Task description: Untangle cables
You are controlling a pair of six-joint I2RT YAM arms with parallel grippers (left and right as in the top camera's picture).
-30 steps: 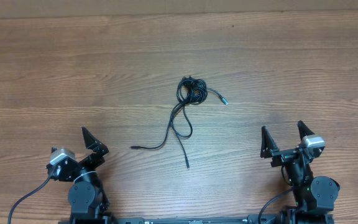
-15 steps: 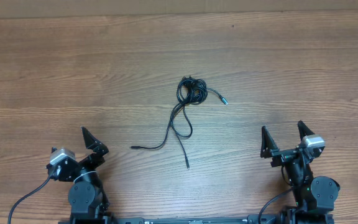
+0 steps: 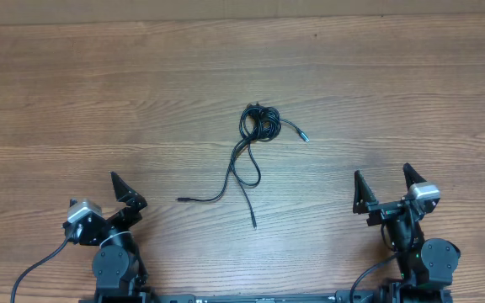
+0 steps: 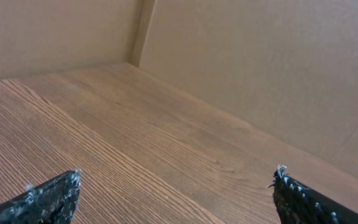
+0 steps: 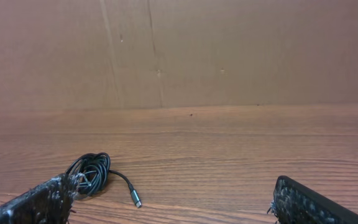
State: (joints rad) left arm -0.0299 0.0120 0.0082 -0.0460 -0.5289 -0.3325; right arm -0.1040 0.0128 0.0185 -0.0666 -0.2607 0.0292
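Observation:
The cables (image 3: 255,135) lie mid-table as thin black cords: a tight coil at the top, a short lead ending in a bluish plug (image 3: 304,136), and loose strands trailing down-left to two plug ends. My left gripper (image 3: 125,192) rests near the front left edge, open, with nothing between its fingers. At the front right my right gripper (image 3: 383,187) is also open and empty. The right wrist view shows the cables' coil (image 5: 91,173) and plug (image 5: 136,200) beyond my right gripper (image 5: 173,202). In the left wrist view my left gripper (image 4: 176,199) frames only bare wood; no cables appear there.
The wooden table (image 3: 394,84) is backed by a brown cardboard wall (image 5: 229,50) along its far side, with a corner of the wall (image 4: 143,31) in the left wrist view. Both arm bases sit at the front edge.

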